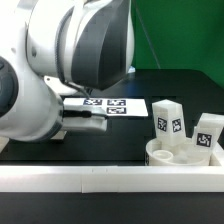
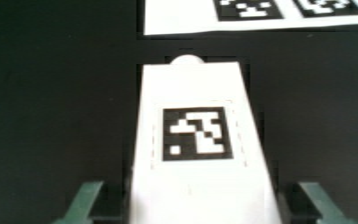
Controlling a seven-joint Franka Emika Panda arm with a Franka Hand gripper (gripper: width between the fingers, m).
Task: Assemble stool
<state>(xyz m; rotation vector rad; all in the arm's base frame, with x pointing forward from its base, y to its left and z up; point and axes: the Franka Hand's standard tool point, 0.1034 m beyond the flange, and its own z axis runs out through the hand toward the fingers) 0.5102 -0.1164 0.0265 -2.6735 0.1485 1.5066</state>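
Note:
In the wrist view a white stool leg [image 2: 197, 140] with a black-and-white tag lies lengthwise on the black table. My gripper [image 2: 199, 205] straddles it, closed on it, with the fingers against the leg's sides. In the exterior view the round white seat [image 1: 165, 158] sits at the exterior view's right, near the front. Two more tagged legs [image 1: 168, 122] [image 1: 207, 135] stand upright in its sockets. The arm hides most of the third leg, which is in my gripper at the exterior view's left.
The marker board [image 1: 112, 104] lies flat behind the gripper and shows just beyond the leg's tip in the wrist view [image 2: 265, 15]. A long white rail [image 1: 100, 180] runs along the table's front edge. The arm's bulk fills the exterior view's left.

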